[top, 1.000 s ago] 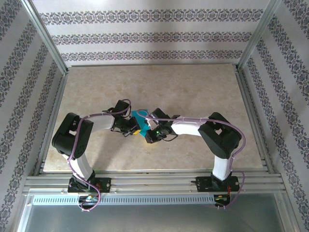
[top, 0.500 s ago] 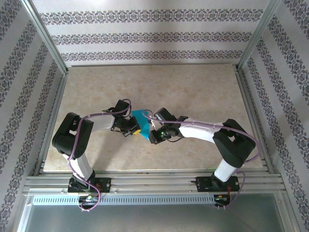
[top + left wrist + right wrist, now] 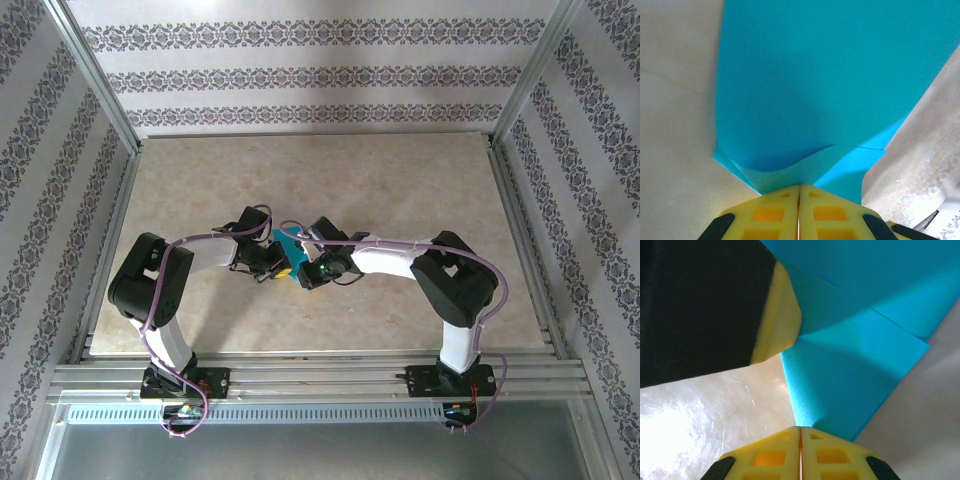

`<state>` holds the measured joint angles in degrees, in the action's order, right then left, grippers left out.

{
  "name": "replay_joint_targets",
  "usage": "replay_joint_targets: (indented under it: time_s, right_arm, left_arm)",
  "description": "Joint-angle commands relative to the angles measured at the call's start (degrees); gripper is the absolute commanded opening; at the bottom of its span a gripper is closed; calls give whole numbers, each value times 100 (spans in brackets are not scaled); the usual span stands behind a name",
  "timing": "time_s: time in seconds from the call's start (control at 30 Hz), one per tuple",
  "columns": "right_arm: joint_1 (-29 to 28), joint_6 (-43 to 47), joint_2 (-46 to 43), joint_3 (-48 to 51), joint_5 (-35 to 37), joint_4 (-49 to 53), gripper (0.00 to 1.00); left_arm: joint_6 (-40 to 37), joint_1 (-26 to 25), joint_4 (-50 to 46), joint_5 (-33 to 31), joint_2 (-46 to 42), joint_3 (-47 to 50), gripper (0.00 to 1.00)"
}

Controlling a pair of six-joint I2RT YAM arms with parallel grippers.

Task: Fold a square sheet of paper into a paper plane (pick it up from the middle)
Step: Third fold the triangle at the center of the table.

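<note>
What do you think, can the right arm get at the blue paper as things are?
Yes, probably: the right pincer is shut on an edge of the blue paper, nothing between them. The left pincer grips it too, close by.

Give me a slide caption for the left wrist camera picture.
Left gripper shut on the edge of the partly folded teal paper, with the pale table behind it.

1. The top camera looks down from high above the near edge on the whole desk (image 3: 400, 190).
2. Both wrist cameras look very closely along their jaws at the same paper (image 3: 815, 75).
</note>
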<state>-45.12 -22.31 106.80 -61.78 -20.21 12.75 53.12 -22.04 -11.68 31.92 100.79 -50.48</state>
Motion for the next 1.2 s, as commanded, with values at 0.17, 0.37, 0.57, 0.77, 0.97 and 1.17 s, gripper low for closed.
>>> replay_joint_targets:
  time_s: [0.17, 0.37, 0.57, 0.77, 0.97, 1.17]
  right_arm:
    - [-5, 26, 137, -86, 276, 273, 10]
    - [-14, 26, 226, -86, 234, 264, 10]
    - [-6, 12, 280, -67, 346, 389, 10]
    - [-5, -58, 306, -68, 467, 491, 9]
    - [3, -114, 359, -83, 481, 526, 8]
    - [4, -141, 375, -87, 483, 551, 8]
  left_arm:
    - [-105, -13, -712, -604, 249, 101, 9]
    - [-100, -18, -638, -529, 188, 56, 10]
    - [-161, -21, -10, -151, -372, 45, 18]
    - [-47, -131, 474, -60, -894, 316, 20]
    - [260, -292, 1092, 115, -649, 593, 12]
    - [130, -427, 1067, 56, -478, 513, 10]
